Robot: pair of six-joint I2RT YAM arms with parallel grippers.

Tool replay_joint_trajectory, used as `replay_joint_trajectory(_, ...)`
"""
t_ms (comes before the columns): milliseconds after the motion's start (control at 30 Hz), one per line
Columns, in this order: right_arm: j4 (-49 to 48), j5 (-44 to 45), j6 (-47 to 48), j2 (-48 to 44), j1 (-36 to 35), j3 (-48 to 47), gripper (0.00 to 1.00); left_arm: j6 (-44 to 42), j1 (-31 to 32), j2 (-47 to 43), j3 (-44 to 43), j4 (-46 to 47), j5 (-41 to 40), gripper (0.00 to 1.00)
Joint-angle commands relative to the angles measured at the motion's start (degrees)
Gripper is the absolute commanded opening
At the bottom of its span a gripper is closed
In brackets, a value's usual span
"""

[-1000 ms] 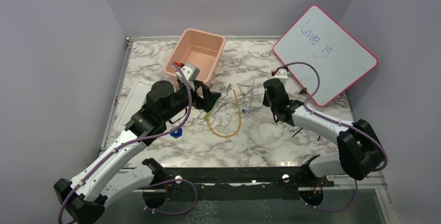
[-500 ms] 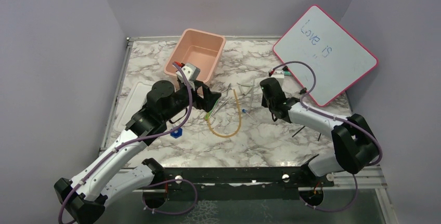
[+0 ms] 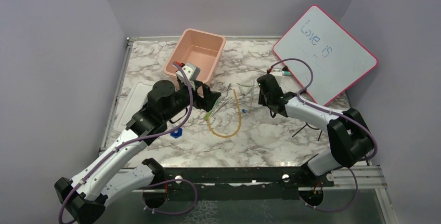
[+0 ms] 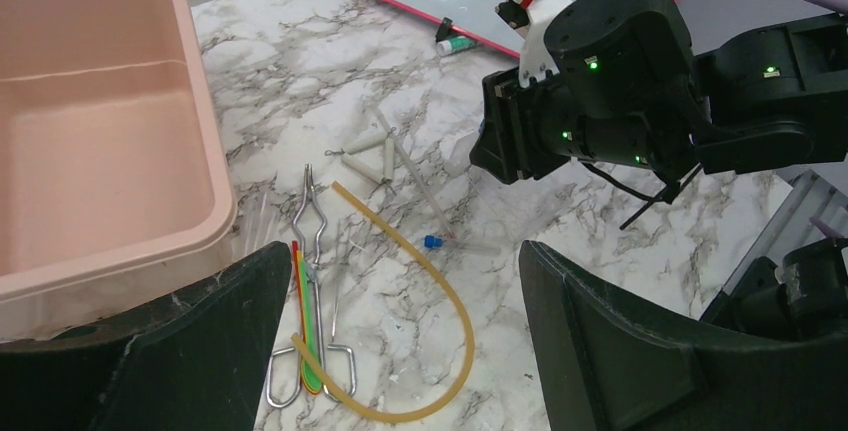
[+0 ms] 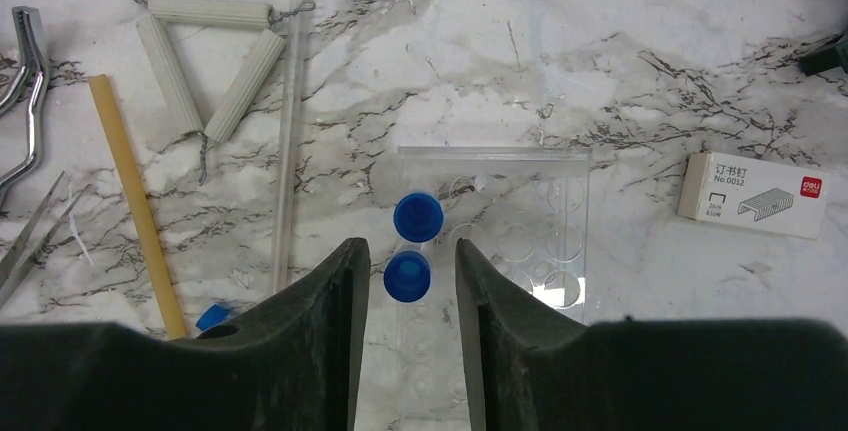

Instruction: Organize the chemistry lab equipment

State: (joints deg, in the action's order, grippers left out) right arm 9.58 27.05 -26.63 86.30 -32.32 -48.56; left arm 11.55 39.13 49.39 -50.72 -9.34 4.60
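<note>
**Lab equipment, middle of the bench, nearer its far edge.** The amber tube lies bent in a U that opens toward the far edge. The metal tongs lie alongside it, their looped handles overlapping one end of the tube. The green-handled tool lies just beside the tongs. A small blue piece sits near the tube's right leg.

To the right you find a wire triangle sleeved in three white tubes. A long clear rod lies just beside it, then a clear rack with round holes. Two blue caps stand at the rack's left edge.

**Claws.** Your right claw is partly spread. One blue cap stands between its fingers, with a gap on each side. Your left claw is spread wide above the tongs and tube and grips nothing.

**Writing.** The white box right of the rack reads "订书钉", "No.0012" and, on a red patch, "deli". The red-framed whiteboard leans at the far right corner and reads "Love is". The pink tub sits at the far edge, left of centre.
</note>
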Motion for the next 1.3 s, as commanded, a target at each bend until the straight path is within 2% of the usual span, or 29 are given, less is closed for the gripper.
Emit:
replay_joint_trajectory(0, 5.6, -0.8, -2.5, 0.8, 0.4, -3.0, 0.43, 0.3, 0.2, 0.0, -0.2, 0.1, -1.9, 0.87)
replay_joint_trajectory(400, 15.4, -4.5, -3.6, -5.5, 0.4, -9.2, 0.53, 0.4, 0.2, -0.6, -0.5, -0.7, -2.7, 0.87)
replay_joint_trajectory(600, 17.0, -10.3, 1.7, -9.8, 0.4, -12.2, 0.54, 1.6, 0.2, -1.7, 0.3, 0.0, -2.6, 0.87)
replay_joint_trajectory(800, 16.5, -17.8, 4.8, -10.8, -0.1, -12.7, 0.49, 2.0, 0.2, -1.5, 0.6, 0.6, -2.8, 0.87)
replay_joint_trajectory(900, 15.0, -22.4, 6.4, -9.5, -1.3, -11.7, 0.47, 2.2, 0.2, -1.0, 0.8, 0.7, -2.8, 0.87)
replay_joint_trajectory(1267, 14.0, -22.5, 13.0, 4.7, -5.3, -10.0, 0.48, 1.7, 0.2, 0.5, 0.9, 0.5, -3.6, 0.87)
